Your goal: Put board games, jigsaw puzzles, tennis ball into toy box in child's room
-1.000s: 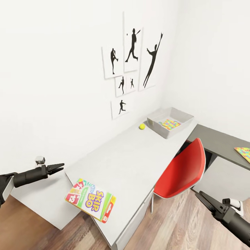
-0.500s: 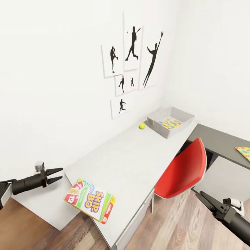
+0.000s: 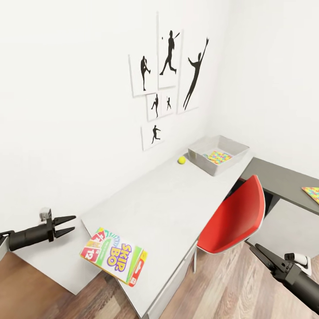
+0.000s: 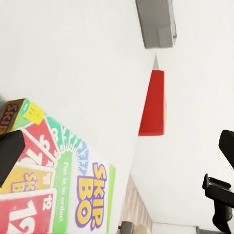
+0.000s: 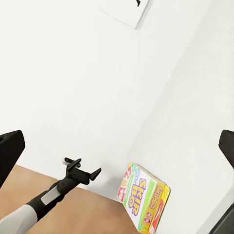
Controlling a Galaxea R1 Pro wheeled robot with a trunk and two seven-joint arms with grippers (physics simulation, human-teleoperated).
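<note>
Skip-Bo box [image 3: 113, 256] on table edge [image 3: 168, 208], just beside parted left jaws, right jaws parted

Skip-Bo box [image 3: 113, 256], lying on the pale table [image 3: 164, 208] near its front edge: "SKIP BO" in yellow letters with purple outline on the lid. Card art at its corner shows a white "12" on red. In the left wrist view the same box [image 4: 58, 187] reads "SKIP BO", with "12" and "10" legible on the printed cards.
</note>
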